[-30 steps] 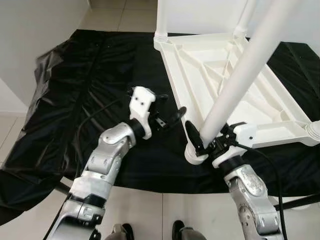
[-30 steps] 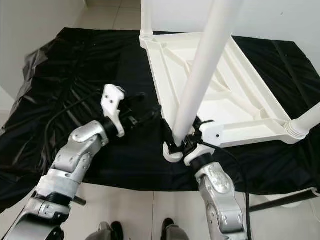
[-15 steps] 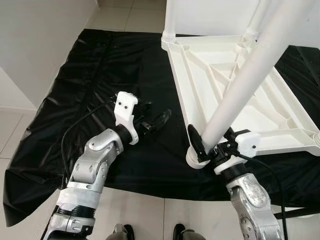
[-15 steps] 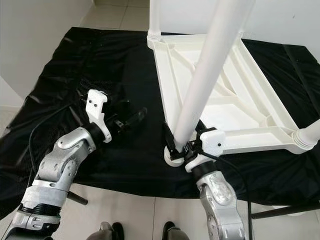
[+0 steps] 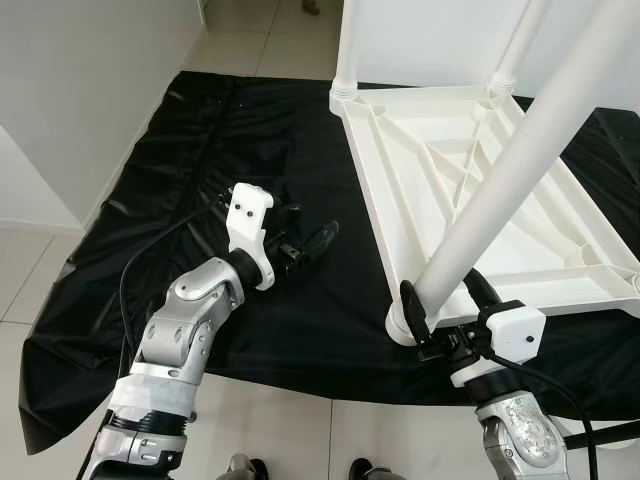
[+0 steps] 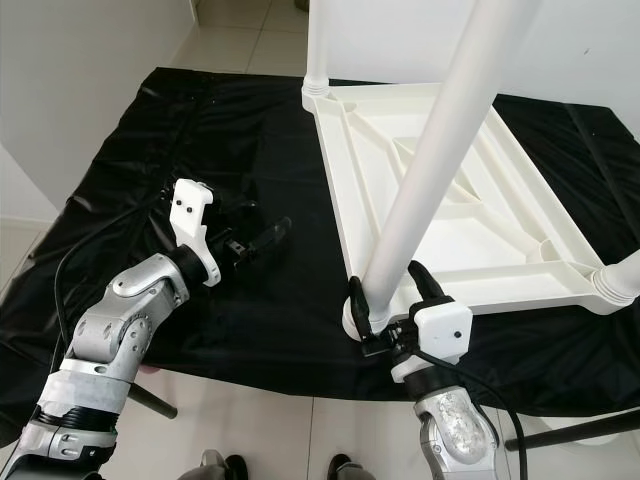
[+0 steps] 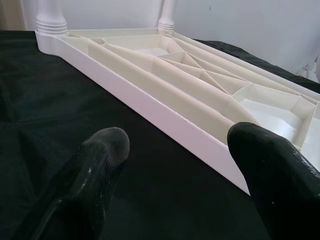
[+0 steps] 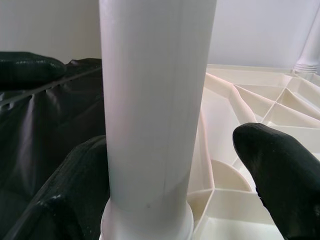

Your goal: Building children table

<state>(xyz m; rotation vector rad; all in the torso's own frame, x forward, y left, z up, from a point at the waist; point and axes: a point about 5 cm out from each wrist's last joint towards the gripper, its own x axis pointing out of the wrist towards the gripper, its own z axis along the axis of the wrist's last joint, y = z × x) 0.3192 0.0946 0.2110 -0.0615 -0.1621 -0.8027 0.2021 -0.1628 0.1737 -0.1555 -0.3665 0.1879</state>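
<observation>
Since the earlier frames the left tool has been drawn back from the tabletop edge, and the right tool has shifted a little sideways at the foot of the leg. The right tool is now open around that leg: one finger lies against it and the other stands a little apart, so no firm grip is seen. The left tool is held open and empty just above the black sheet. The upturned white tabletop lies toward the sheet's right side. The leg stands in the near left corner socket. Seating this leg appears to be the step in hand; next, the right tool will probably let go of the leg and draw away from it.
</observation>
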